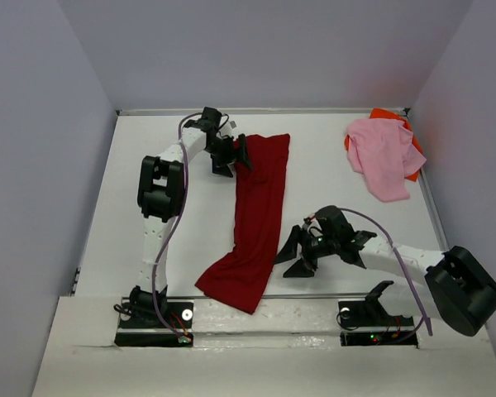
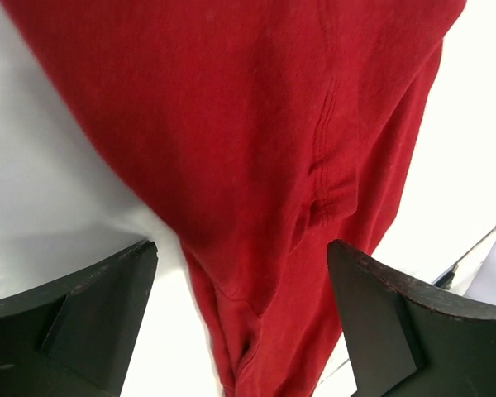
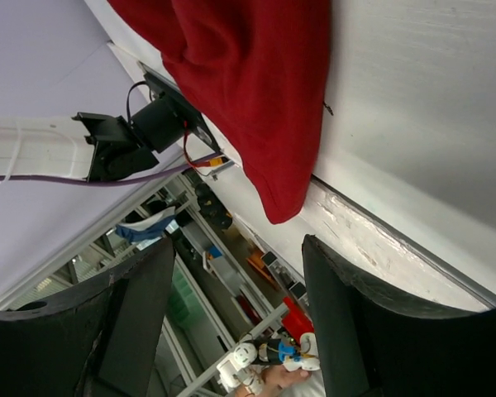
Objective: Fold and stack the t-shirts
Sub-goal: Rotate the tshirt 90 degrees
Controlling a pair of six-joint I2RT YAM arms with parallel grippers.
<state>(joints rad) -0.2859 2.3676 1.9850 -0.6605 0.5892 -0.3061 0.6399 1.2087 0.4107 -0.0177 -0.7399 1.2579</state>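
A dark red t-shirt (image 1: 260,215) lies as a long narrow strip from the far middle of the table down to the near edge. My left gripper (image 1: 241,155) is open at the strip's far left edge; in the left wrist view the red cloth (image 2: 256,141) fills the space beyond the spread fingers (image 2: 91,318), with nothing pinched. My right gripper (image 1: 291,256) is open just right of the strip's lower part, empty. The right wrist view shows the shirt's near end (image 3: 248,91) hanging over the table edge. A light pink t-shirt (image 1: 380,157) lies bunched on a bright orange t-shirt (image 1: 387,114) at the far right.
The white table (image 1: 149,165) is closed in by grey walls on the left, back and right. Both arm bases (image 1: 153,318) sit on the near ledge with cables. Beyond the table's near edge (image 3: 380,240) is open room with shelving.
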